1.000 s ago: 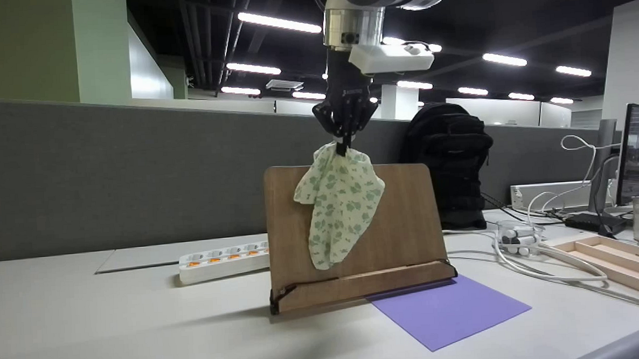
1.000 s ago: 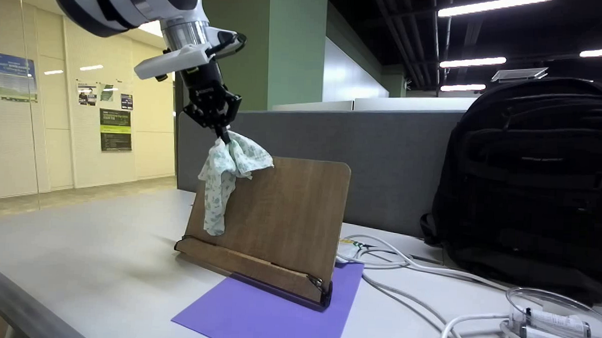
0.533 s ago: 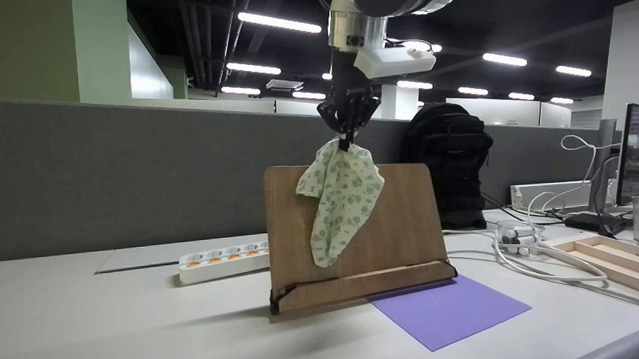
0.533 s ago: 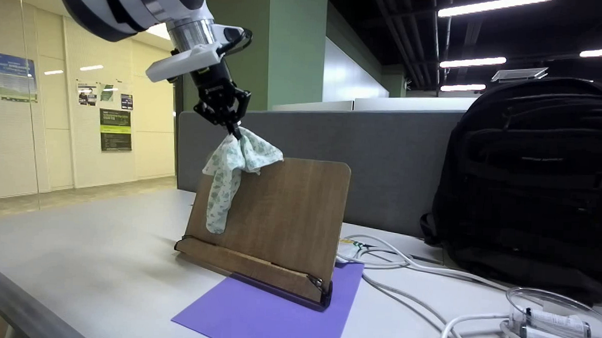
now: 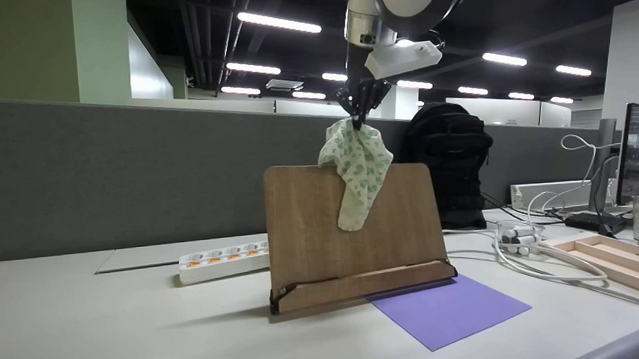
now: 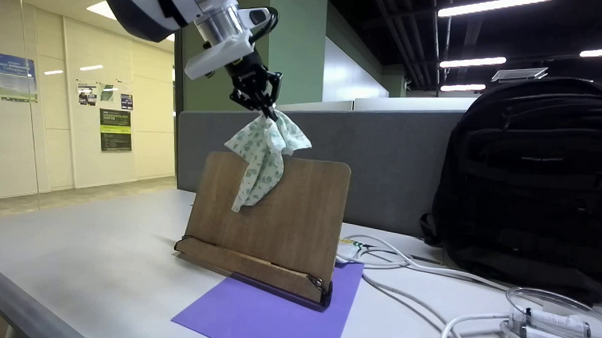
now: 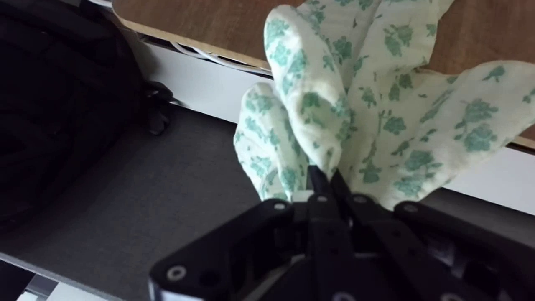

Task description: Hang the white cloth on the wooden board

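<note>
the gripper (image 5: 357, 125) pinches a cloth (image 5: 359, 169) hanging partly before the board (image 5: 308, 228)

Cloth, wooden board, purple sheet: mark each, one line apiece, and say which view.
Cloth (image 7: 384, 100): wrist view, on its green-printed fabric.
Wooden board (image 6: 294, 224): in an exterior view, on its bare front face.
Purple sheet (image 5: 449, 314): in an exterior view, on its flat top surface.
</note>
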